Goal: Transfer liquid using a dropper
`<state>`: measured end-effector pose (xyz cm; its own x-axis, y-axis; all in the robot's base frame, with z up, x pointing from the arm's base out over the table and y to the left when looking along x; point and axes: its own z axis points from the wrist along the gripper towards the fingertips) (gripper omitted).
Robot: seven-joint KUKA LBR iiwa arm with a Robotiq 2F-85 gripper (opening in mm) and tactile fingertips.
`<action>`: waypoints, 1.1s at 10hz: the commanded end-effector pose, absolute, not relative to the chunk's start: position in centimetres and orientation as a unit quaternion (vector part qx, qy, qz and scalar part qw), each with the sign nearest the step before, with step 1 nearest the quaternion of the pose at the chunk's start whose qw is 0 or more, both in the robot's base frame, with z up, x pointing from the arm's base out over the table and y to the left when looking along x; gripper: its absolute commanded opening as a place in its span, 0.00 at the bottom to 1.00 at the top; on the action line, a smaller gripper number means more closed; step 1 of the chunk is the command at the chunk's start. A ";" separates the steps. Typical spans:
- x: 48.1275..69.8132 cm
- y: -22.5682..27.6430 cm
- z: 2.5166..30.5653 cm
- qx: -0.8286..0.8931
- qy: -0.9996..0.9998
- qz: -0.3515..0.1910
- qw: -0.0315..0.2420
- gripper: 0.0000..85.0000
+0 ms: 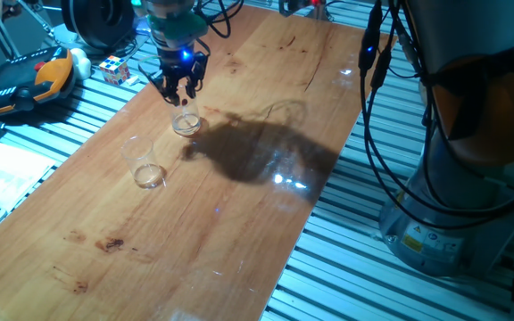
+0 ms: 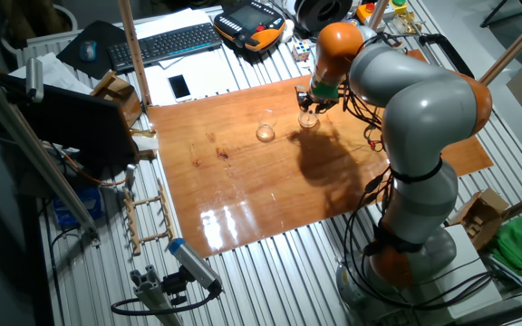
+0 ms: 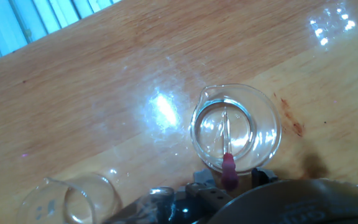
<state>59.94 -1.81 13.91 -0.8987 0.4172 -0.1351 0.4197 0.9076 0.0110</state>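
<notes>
A small clear cup [image 3: 235, 127] stands on the wooden table [image 3: 104, 81] right under my hand. It holds a shallow layer of clear liquid [image 3: 248, 134]. The thin transparent dropper [image 3: 226, 140] stands in it, tip down, with its dark red end [image 3: 229, 169] pointing up at the camera. My gripper [image 3: 230, 179] hangs just above this cup, open, one finger on each side of the red end with gaps to both. The fixed views show the gripper [image 1: 183, 89] [image 2: 308, 104] over the same cup [image 1: 186, 121] [image 2: 308, 119]. A second clear cup [image 1: 146, 166] [image 2: 266, 132] [image 3: 73, 200] stands close by.
The wooden table [image 1: 239, 223] sits on a slatted metal bench. A teach pendant [image 1: 25, 80] and a colour cube [image 1: 114, 68] lie beyond its far end. The arm's base [image 1: 453, 178] and cables stand to the right. A keyboard [image 2: 166, 43] and phone [image 2: 179, 86] lie behind.
</notes>
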 end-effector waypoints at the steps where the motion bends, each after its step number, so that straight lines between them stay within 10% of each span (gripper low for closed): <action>1: 59.9 -1.8 13.7 0.215 0.974 -0.008 0.069 0.46; 11: 59.8 -1.7 13.0 0.213 0.975 -0.006 0.068 0.27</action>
<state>59.84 -1.70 13.03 -0.8996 0.4150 -0.1358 0.4166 0.9089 0.0176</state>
